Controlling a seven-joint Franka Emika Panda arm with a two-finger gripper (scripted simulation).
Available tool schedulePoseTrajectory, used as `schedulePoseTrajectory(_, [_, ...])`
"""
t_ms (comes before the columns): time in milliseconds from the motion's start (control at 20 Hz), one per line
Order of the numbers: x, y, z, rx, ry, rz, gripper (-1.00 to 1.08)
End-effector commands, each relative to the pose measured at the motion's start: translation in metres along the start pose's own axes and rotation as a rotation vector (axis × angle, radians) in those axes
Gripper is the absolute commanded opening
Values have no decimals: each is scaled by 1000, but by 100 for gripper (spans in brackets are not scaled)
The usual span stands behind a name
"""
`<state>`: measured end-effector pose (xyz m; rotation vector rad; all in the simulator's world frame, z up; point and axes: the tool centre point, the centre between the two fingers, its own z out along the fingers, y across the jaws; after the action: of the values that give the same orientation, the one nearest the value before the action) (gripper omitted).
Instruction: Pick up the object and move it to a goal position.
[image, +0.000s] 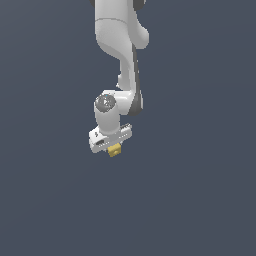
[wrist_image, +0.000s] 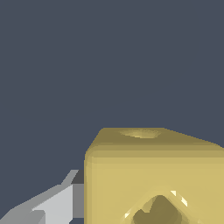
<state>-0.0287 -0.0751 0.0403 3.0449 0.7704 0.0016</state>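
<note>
The object, a tiny yellow cube, sits right under the white gripper in the exterior view, between its fingers. In the wrist view the cube shows close up in the lower right of the frame, with a dark hole on the near face and a shallow dent on another face. One grey finger presses against the cube's side; the other finger is out of frame. The gripper is shut on the cube. No goal marker shows.
The white arm reaches down from the top of the exterior view. Around it there is only a plain dark grey-blue surface.
</note>
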Motion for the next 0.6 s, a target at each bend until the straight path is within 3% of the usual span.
schedulePoseTrajectory(0, [0, -1, 1, 1, -1, -1, -100])
schedulePoseTrajectory(300, [1, -6, 0, 0, 0, 0, -100])
schedulePoseTrajectory(550, [5, -32, 0, 0, 0, 0, -100])
